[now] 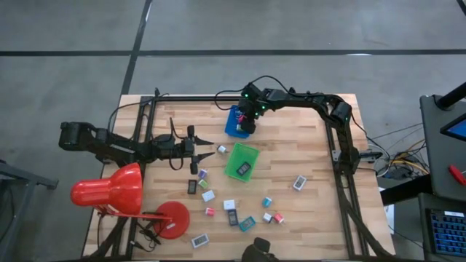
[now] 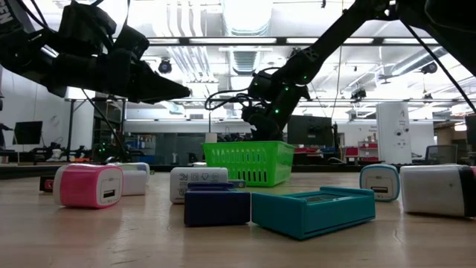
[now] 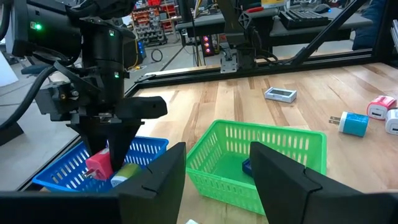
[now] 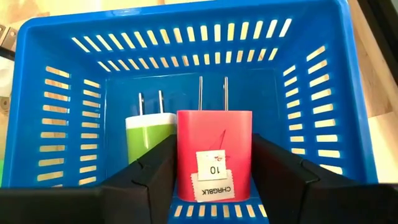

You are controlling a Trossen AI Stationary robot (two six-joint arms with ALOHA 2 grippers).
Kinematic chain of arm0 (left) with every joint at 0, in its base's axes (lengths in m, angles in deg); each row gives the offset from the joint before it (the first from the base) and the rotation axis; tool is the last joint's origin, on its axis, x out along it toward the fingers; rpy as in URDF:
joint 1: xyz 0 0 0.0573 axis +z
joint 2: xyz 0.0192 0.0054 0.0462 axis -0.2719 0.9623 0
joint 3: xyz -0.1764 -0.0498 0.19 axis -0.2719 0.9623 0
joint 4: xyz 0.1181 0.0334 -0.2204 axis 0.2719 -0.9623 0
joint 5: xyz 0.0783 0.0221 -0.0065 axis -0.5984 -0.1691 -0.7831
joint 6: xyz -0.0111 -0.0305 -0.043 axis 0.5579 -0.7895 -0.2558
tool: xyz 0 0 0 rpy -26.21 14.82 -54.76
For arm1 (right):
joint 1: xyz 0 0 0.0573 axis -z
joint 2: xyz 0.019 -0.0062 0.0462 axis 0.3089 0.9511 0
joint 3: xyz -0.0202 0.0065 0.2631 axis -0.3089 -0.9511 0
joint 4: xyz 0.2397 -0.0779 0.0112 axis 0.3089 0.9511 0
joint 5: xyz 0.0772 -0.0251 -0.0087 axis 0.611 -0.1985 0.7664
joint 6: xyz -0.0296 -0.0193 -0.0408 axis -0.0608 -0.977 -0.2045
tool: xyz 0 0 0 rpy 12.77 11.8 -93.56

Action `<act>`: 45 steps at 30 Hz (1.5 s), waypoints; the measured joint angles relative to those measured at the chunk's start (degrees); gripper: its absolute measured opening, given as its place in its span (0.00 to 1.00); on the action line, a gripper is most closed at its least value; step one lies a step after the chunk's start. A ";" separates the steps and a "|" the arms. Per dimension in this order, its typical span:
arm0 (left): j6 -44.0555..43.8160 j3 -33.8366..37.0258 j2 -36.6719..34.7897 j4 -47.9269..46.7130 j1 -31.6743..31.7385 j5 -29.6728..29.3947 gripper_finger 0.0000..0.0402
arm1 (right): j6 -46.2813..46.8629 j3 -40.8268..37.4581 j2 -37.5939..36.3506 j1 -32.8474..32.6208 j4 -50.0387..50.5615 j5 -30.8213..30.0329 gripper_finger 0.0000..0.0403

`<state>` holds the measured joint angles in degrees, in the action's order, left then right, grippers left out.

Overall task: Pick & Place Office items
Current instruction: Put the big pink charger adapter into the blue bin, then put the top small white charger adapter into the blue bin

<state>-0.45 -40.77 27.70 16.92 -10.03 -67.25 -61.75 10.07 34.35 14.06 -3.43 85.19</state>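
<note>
While the right gripper (image 4: 214, 165) parts its fingers around the pink-red charger (image 4: 214, 152) inside the far blue tray (image 4: 56, 68), a snag on lift-out could drag it; left gripper (image 3: 217, 177) waits open, empty.

A robotics lab or workshop: parts shelves (image 3: 149, 25), metal framing (image 3: 292, 53), ceiling strip lights (image 2: 245, 11) and workstations behind the table (image 1: 306, 211).

Wooden table (image 1: 306, 218) carries blue tray (image 1: 231, 125), green tray (image 1: 241, 161), red lamp (image 1: 113, 191), scattered office items (image 1: 229, 206).
</note>
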 joint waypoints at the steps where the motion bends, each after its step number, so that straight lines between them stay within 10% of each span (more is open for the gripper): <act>1: 0.01 0.00 0.00 0.00 0.00 0.00 0.45 | -0.02 0.00 0.00 0.00 0.02 -0.01 0.48; 34: -0.12 0.15 0.00 0.03 0.01 0.00 0.45 | -0.47 0.15 -11.43 -4.07 -5.72 -0.19 0.49; 45: -0.04 0.11 0.00 0.00 0.01 -0.02 0.45 | -0.12 0.11 -13.81 -6.39 0.44 -1.66 0.71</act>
<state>-0.49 -40.66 27.70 16.92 -10.02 -67.26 -61.87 10.18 20.53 7.66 -2.99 83.53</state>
